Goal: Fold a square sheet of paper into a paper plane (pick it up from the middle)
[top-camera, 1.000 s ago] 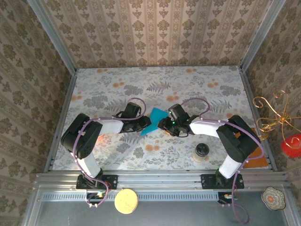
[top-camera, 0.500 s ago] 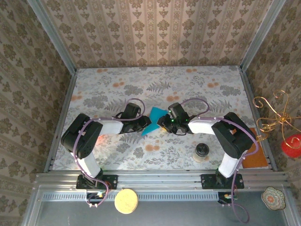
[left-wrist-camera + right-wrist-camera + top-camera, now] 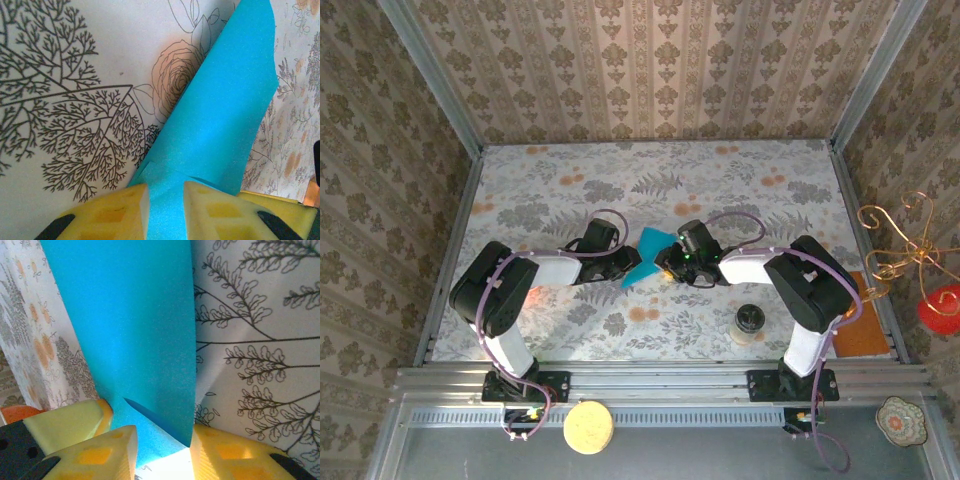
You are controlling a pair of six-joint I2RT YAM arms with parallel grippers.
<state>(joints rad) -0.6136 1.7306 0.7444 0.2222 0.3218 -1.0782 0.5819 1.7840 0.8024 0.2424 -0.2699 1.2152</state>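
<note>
**A:** What has changed since a second ago?

**B:** The right arm's elbow has drawn in toward the jar point(image 3: 750, 322). The right gripper point(image 3: 164, 442) has narrowed its jaws. From above, the paper point(image 3: 647, 256) looks slightly narrower. The left arm sits as it did.

**A:** Where is the paper?

**B:** Beyond the jar and to its left, over the middle of the table point(image 3: 720, 180). It lies between the two grippers.

**A:** And their grip?

**B:** The left gripper point(image 3: 166, 197) is clamped on it. The wrist view shows a blue strip pinched between the yellow fingers point(image 3: 120, 210) and fanning out above the floral cloth. The right gripper is still closing on the paper. A folded corner lies in the gap there, not yet clamped between the pads.

**A:** Which gripper is closer to the jar?

**B:** The right one, on the paper's jar side. The left one is on the side away from the jar.

**A:** Counts?

**B:** One paper, two arms, two grippers and one jar. There is one orange sheet point(image 3: 862, 338), just right of the jar at the table's edge. One yellow disc point(image 3: 588, 427) lies left of the jar and nearer the camera, past the rail.
</note>
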